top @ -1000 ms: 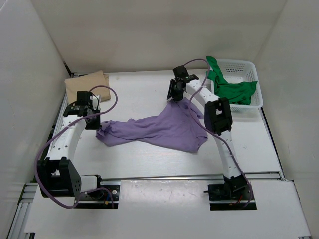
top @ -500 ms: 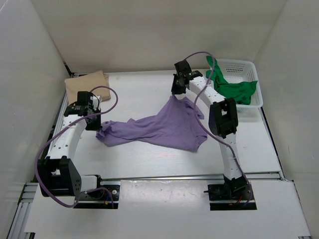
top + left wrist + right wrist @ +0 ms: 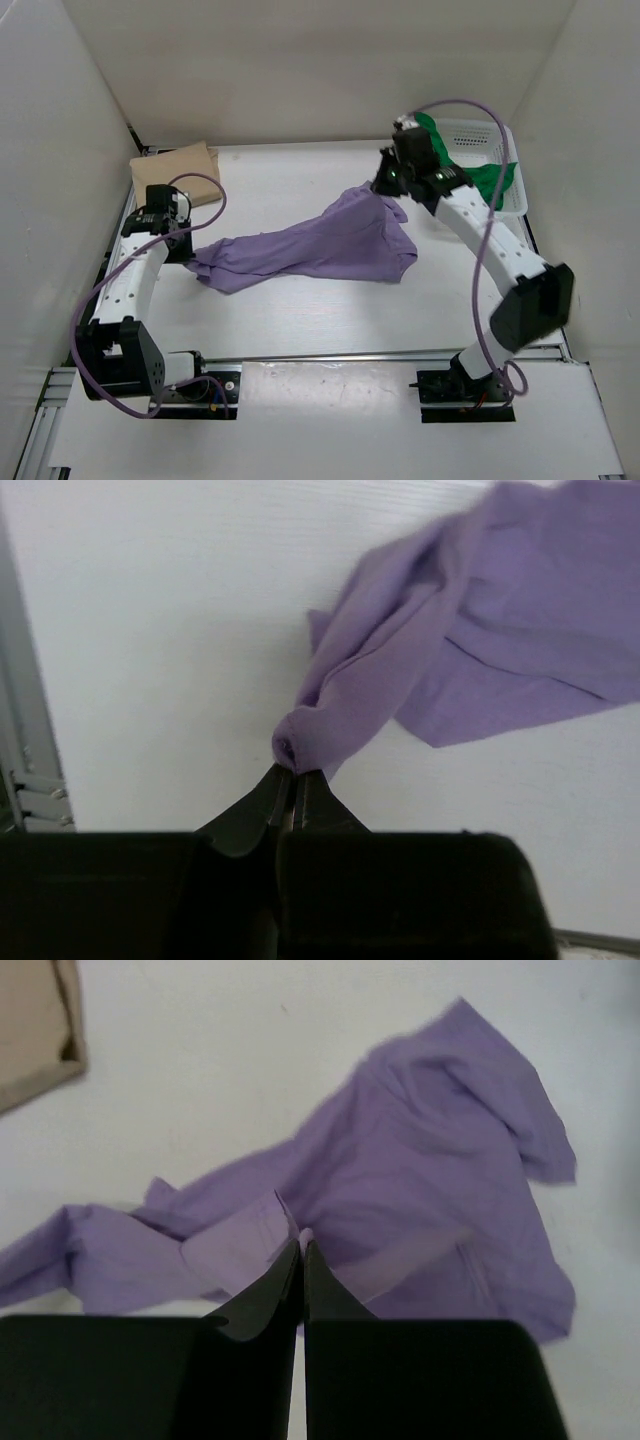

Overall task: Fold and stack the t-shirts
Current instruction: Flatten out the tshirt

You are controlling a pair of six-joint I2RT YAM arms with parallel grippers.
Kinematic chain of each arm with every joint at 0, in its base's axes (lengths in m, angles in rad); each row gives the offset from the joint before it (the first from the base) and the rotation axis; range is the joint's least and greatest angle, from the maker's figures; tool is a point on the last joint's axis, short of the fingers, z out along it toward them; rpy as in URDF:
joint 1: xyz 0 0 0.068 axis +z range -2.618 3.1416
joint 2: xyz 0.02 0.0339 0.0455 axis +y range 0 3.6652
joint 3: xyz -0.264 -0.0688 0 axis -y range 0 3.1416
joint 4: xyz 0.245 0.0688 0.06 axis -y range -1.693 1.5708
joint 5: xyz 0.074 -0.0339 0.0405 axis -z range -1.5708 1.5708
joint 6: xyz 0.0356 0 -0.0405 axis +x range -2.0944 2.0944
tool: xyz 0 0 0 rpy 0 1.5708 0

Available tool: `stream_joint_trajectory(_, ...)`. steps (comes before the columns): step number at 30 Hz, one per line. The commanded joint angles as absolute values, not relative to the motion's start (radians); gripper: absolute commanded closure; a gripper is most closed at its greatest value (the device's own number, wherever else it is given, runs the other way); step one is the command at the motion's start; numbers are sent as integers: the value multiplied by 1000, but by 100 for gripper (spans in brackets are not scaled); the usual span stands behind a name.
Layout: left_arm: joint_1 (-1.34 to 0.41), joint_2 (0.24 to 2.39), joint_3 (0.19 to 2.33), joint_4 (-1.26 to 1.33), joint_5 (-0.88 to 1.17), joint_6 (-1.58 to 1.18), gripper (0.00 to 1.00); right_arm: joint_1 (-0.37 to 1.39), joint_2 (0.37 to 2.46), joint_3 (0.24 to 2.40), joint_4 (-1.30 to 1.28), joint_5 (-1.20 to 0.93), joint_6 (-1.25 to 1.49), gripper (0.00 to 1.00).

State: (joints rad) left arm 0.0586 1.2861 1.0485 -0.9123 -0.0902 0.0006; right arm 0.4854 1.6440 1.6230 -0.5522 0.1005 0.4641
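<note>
jaws, left: pressed tight together on a bunched end of the purple t-shirt (image 3: 470,630), with the wad of cloth right at the tips.
jaws, right: shut to a thin line, pinching a fold of the same shirt.
top view alone: showed both arms at once, with the purple t-shirt (image 3: 310,250) drawn out as a long, rumpled band between them. its left end was at the left jaws and its far right end rose off the worktop (image 3: 300,320) to the right jaws.
top view alone, other shirts: the green t-shirt (image 3: 480,182) lay in the white mesh basket (image 3: 505,135) at the far right, one part draped over the rim. the tan t-shirt (image 3: 180,165) lay folded at the far left corner.
left wrist view alone: showed the gathered cloth twisting away up and to the right, spreading flat on the worktop further out.
right wrist view alone: showed the purple t-shirt (image 3: 430,1170) below and beyond the tips, a paler fold just left of them, and a corner of the tan t-shirt (image 3: 30,1030) at the upper left.
shirt relative to jaws: held at both ends, its middle sagging onto the worktop between them.
stack: the tan shirt was well apart from the purple one.
</note>
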Motion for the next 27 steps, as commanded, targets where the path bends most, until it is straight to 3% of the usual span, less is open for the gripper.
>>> stream_joint_trajectory(1, 106, 1189, 1069, -911, -195, 0, 90, 482, 1458, 1375, -607, 130, 531, 99)
stream_joint_trajectory(8, 158, 1066, 911, -933, -187, 0, 90, 482, 1102, 866, -755, 141, 756, 100)
stream_joint_trajectory(11, 158, 1106, 882, -908, -115, 0, 90, 482, 1081, 850, -747, 184, 747, 100)
stream_joint_trajectory(14, 99, 1246, 990, -873, -78, 0, 90, 428, 1234, 1039, -695, 227, 635, 100)
stream_joint_trajectory(17, 60, 1438, 1318, -894, -78, 0, 90, 355, 1504, 1502, -745, 196, 520, 100)
stream_joint_trajectory(18, 48, 1481, 1553, -920, -78, 0, 90, 339, 1576, 1663, -783, 196, 500, 100)
stream_joint_trajectory(19, 48, 1521, 1675, -969, -57, 0, 90, 318, 1718, 2021, -866, 186, 467, 100)
stream_joint_trajectory(20, 48, 1575, 1885, -969, -34, 0, 90, 305, 1786, 2213, -903, 201, 457, 100)
stream_joint_trajectory(22, 48, 1592, 2029, -906, -63, 0, 90, 275, 1893, 2593, -899, 221, 457, 100)
stream_joint_trajectory(24, 48, 1592, 2113, -817, -90, 0, 90, 252, 1846, 2552, -785, 233, 468, 100)
stream_joint_trajectory(26, 48, 1580, 2126, -761, -91, 0, 90, 210, 1659, 2334, -525, 213, 517, 100)
stream_joint_trajectory(27, 48, 1566, 2135, -752, -71, 0, 90, 200, 1549, 2122, -450, 213, 534, 100)
